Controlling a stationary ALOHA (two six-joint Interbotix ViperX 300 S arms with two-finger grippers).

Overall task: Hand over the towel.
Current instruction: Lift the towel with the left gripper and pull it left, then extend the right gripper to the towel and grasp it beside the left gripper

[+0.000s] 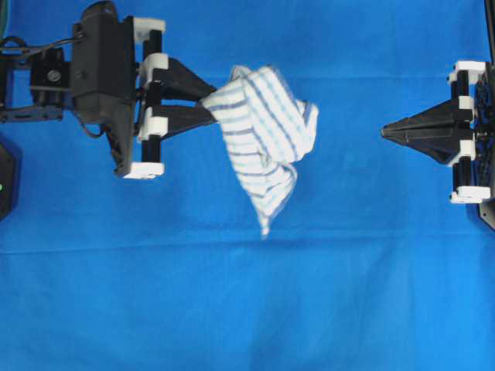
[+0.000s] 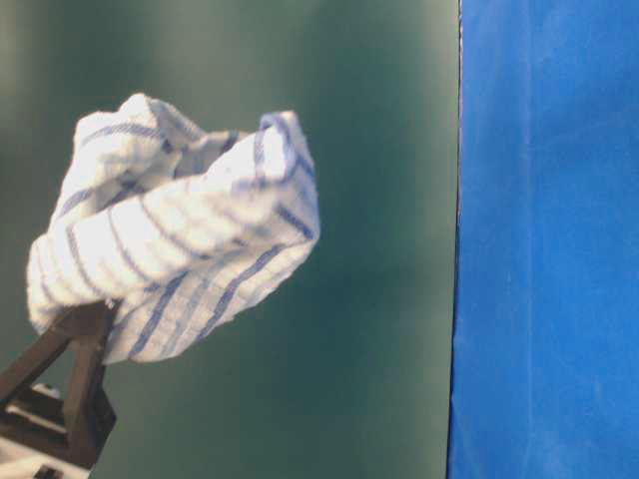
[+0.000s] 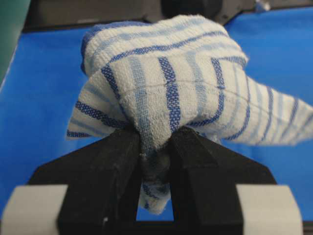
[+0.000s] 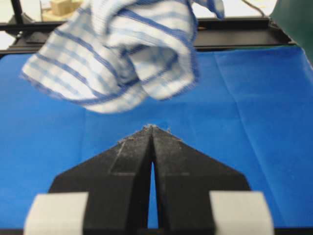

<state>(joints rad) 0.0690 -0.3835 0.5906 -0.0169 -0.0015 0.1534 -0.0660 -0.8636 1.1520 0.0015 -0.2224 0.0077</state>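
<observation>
The towel (image 1: 261,131) is a small white cloth with thin blue and grey stripes. It hangs bunched in the air above the large blue cloth. My left gripper (image 1: 207,107) is shut on the towel's left edge; the pinched fold shows between its black fingers in the left wrist view (image 3: 155,147). The towel also shows in the table-level view (image 2: 175,225) and in the right wrist view (image 4: 117,54). My right gripper (image 1: 384,133) is shut and empty, at the right, well apart from the towel, its tips pointing at it (image 4: 152,128).
A large plain blue cloth (image 1: 247,294) covers the table under both arms. A dark frame rail (image 4: 234,29) runs along the table's far edge in the right wrist view.
</observation>
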